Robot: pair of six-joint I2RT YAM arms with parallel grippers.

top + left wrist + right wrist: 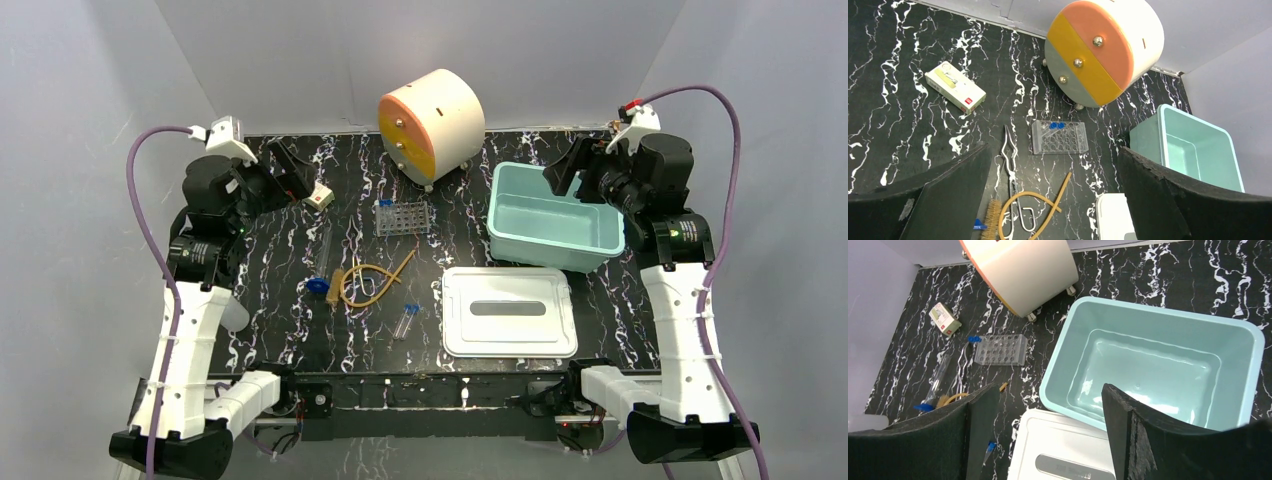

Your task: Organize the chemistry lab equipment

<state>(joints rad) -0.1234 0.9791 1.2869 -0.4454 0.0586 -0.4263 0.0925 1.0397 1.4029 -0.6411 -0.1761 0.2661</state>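
Note:
The lab equipment lies left of centre on the black marbled table. A clear tube rack holds two blue-capped tubes. In front of it lie a tan rubber tubing coil, metal tongs, a bristle brush, a long clear tube and a small blue-capped tube. My left gripper hangs open above the back left, empty. My right gripper hangs open over the back right, empty.
A round cream-and-orange drawer cabinet stands at the back centre. The teal tub sits right of it, and its white lid lies in front. A small white box lies at the back left.

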